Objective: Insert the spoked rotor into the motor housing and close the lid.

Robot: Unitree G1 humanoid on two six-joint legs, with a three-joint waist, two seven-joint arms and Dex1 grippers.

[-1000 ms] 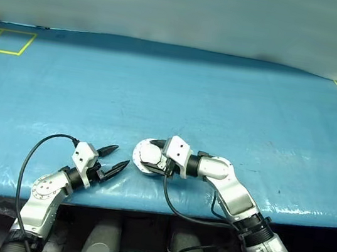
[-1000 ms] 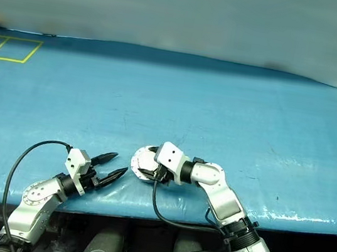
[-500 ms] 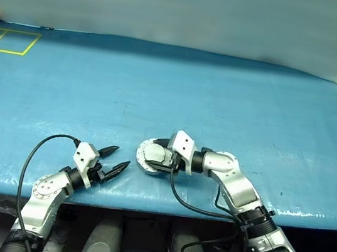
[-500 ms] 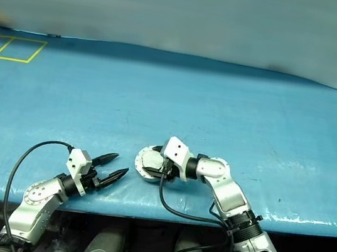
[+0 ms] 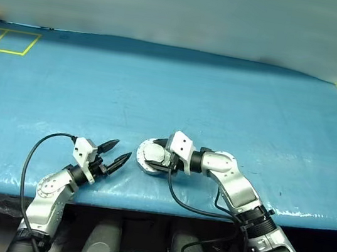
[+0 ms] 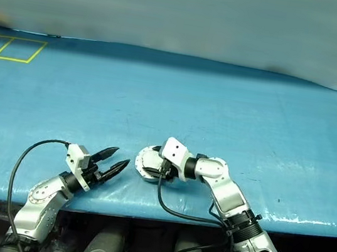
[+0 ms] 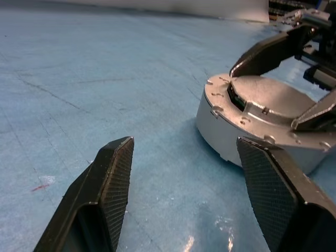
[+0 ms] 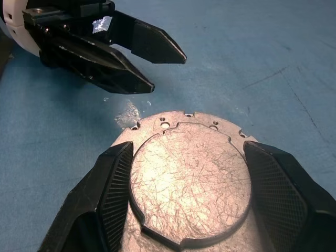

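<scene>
Two grippers are down in the lower middle of the frame. Our right gripper [image 5: 156, 156] straddles the motor housing [image 5: 149, 156], jaws spread over the lid [image 8: 189, 181], which looks shut already, so we'd guess this hand is steadying the housing while the left one comes in to work on it. Whether the fingers actually grip the puck we can't tell. Our left gripper [image 5: 117, 153] hangs released and empty just beside it, lower left. Next move probably needs the left gripper closed and brought to the housing's left edge, while the right stays on it. Right wrist view shows the scratched lid top; left wrist view shows its side wall.
</scene>
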